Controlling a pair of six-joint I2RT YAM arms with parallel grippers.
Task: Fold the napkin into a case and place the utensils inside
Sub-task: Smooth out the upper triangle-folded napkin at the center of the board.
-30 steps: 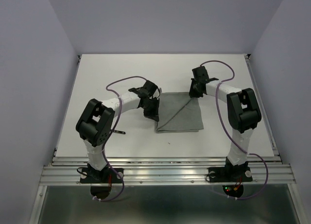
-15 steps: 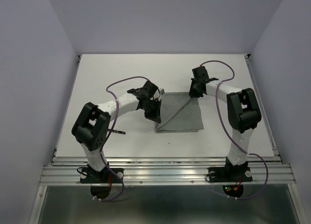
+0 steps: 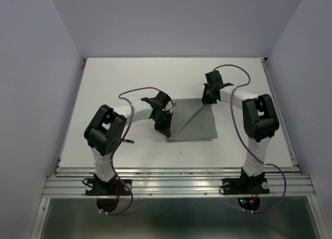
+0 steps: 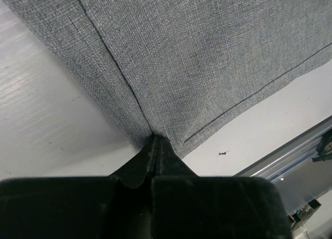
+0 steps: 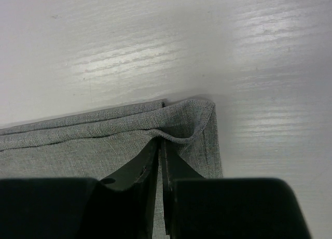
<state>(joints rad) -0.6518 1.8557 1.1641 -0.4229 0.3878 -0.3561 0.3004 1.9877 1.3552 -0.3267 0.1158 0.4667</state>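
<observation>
Lying folded in the middle of the white table (image 3: 119, 88): grey napkin (image 3: 196, 124), a diagonal crease across it. At its near-left corner the left hand (image 3: 164, 126) is clenched, cloth pinched between the tips. At the far-right corner the right hand (image 3: 208, 97) grasps a raised fold of the edge.

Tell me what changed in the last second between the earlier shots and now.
The left gripper, shut on the napkin at its left side, slid slightly toward the near edge while its elbow swung; the diagonal fold now lies flatter. Nothing was grabbed or released. The right gripper stayed pinching the far right corner.
</observation>
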